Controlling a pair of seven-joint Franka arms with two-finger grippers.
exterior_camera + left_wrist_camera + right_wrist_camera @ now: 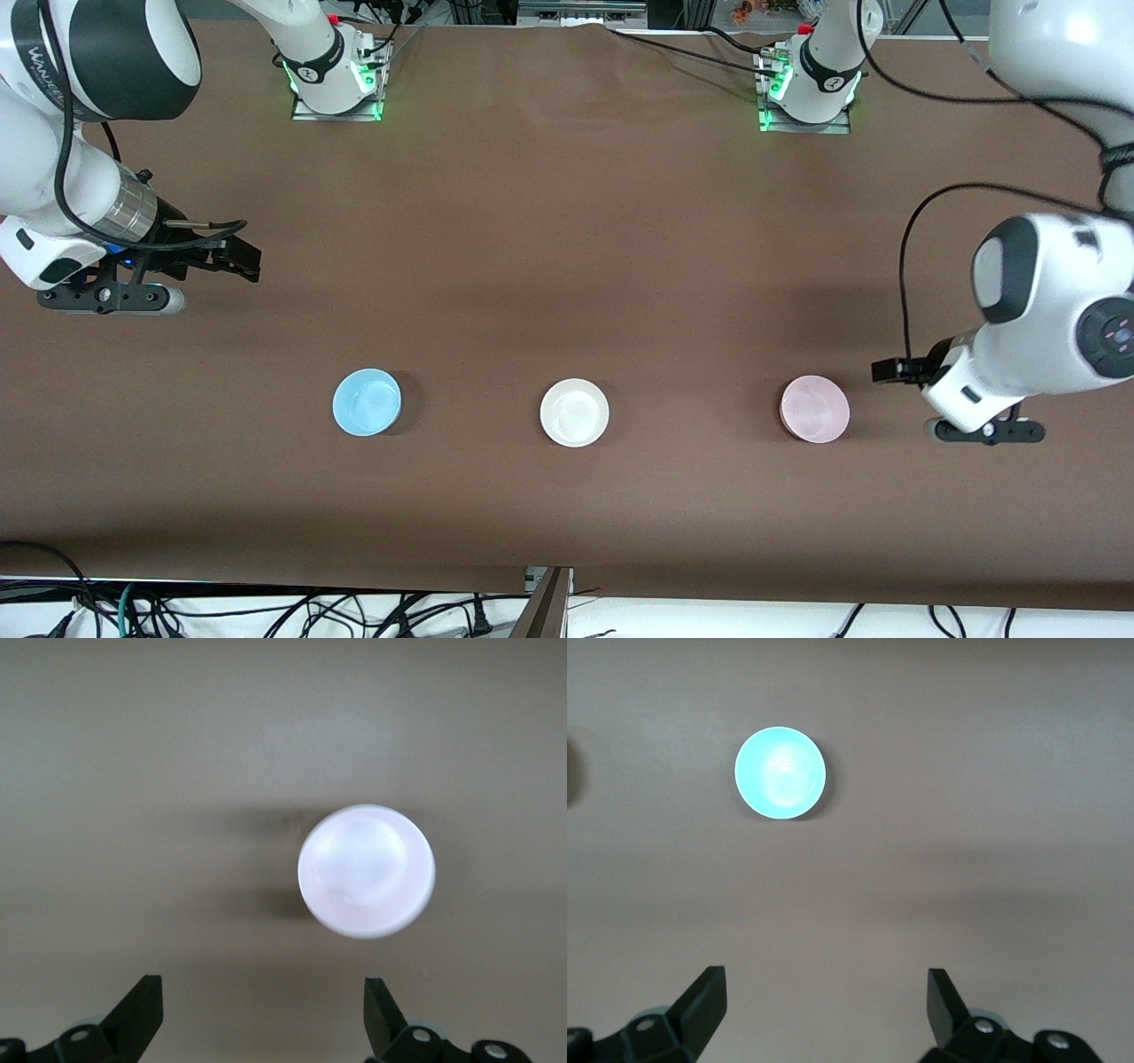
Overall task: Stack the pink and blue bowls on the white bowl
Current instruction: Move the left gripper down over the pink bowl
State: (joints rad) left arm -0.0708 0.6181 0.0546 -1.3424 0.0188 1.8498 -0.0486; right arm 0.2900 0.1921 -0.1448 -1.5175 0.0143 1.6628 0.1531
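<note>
Fingers of left gripper [262, 1014] spread, empty, over bare tabletop [567, 221] just beside pink bowl [814, 408]. Fingers of right gripper [824, 1010] spread, empty, held over right arm's end, well apart from blue bowl [367, 401]. White bowl [574, 412] noted between both, all three in row, none stacked. Bowls judged light, stiff, slick plastic; rim pinch advised, one finger inside wall.
</note>
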